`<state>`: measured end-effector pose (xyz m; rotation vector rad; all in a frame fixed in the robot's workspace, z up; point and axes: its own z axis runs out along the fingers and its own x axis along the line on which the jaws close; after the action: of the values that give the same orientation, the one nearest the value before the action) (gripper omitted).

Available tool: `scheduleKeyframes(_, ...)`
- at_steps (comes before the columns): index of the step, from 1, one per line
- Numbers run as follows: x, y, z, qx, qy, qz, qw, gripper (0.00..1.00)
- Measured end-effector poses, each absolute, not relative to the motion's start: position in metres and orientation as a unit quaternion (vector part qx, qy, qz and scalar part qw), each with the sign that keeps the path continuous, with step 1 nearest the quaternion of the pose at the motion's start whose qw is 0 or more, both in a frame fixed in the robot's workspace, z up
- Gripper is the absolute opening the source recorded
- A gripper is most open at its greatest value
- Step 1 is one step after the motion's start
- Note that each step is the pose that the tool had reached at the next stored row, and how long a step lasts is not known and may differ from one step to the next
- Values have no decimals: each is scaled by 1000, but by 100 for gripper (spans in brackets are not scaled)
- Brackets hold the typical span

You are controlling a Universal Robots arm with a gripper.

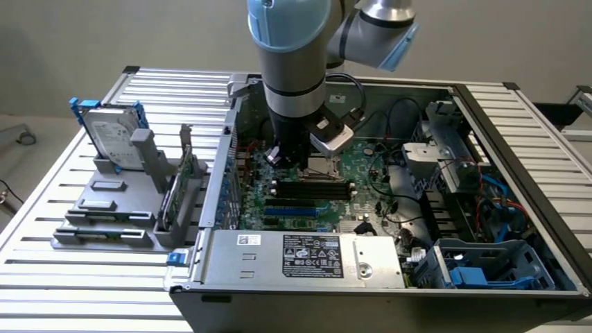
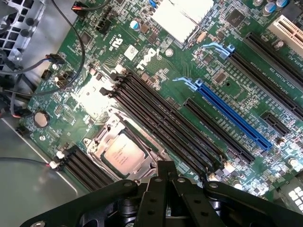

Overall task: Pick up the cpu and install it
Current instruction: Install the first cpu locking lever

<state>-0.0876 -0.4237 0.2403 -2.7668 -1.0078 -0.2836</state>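
The cpu (image 2: pixel 124 153), a small square chip with a dull silver top, lies flat inside the dark socket with its metal frame (image 2: pixel 102 135) on the green motherboard. My gripper (image 2: pixel 165 168) hangs just above the board beside the socket, its black fingers pressed together and holding nothing. In the exterior view the arm reaches down into the open computer case, and the gripper (image 1: pixel 282 156) sits low over the motherboard (image 1: pixel 306 194) near its middle.
Black memory slots (image 2: pixel 161 118) and a long blue slot (image 2: pixel 232 116) run beside the socket. Loose cables (image 2: pixel 71 61) lie near it. A power supply (image 1: pixel 306 255) fills the case front. A hard drive with blue brackets (image 1: pixel 113 139) stands on a grey fixture at the exterior view's left.
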Motion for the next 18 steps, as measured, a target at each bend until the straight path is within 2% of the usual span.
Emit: scheduleKeyframes(18, -91, -420, 225, -931, -339, -94, 95, 11)
